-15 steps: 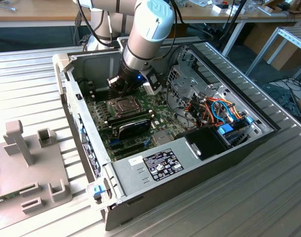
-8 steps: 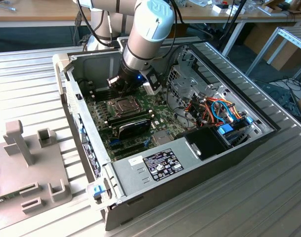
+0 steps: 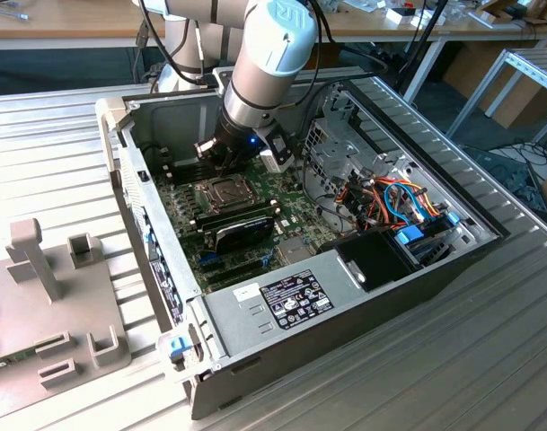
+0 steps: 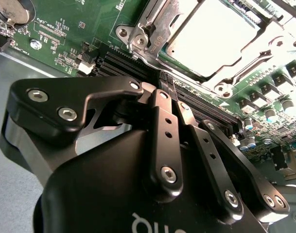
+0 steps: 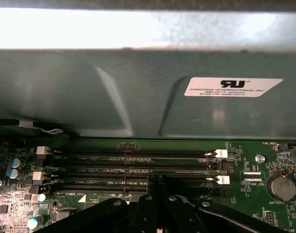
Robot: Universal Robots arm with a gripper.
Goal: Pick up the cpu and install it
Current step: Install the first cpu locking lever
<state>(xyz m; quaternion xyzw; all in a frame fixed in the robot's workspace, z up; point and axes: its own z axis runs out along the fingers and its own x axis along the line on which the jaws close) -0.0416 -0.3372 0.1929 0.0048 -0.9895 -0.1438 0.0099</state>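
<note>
Tool: black two-finger metal gripper (image 4: 163, 82), tips pressed together with nothing pinched, poised just beside the hinged bright steel socket frame (image 4: 152, 34).
Under the tips: long black plastic memory slots (image 4: 123, 63) with white end latches, running alongside the frame.
Task's thing: small flat square cpu (image 4: 213, 34) with a dull silver-grey metal top, lying inside the frame, apparently already seated rather than carried.
Step in hand: judged as the installing stage, pick-up seemingly done.
Doing it well: calls for keeping the closed tips off the slot latches and off the smooth lid; worth confirming the chip lies flat and square in the frame, since a tilted corner risks bent contacts.
Board: green fibreglass motherboard (image 4: 89, 19) around the frame, matte, studded with small cylindrical capacitors and tiny chips.
Coin cell: round shiny metal battery (image 5: 282, 187), well apart from the frame.
Beyond: grey-green painted sheet-metal case wall (image 5: 138, 87), smooth, with pressed creases, on the far side of the slots from the frame.
</note>
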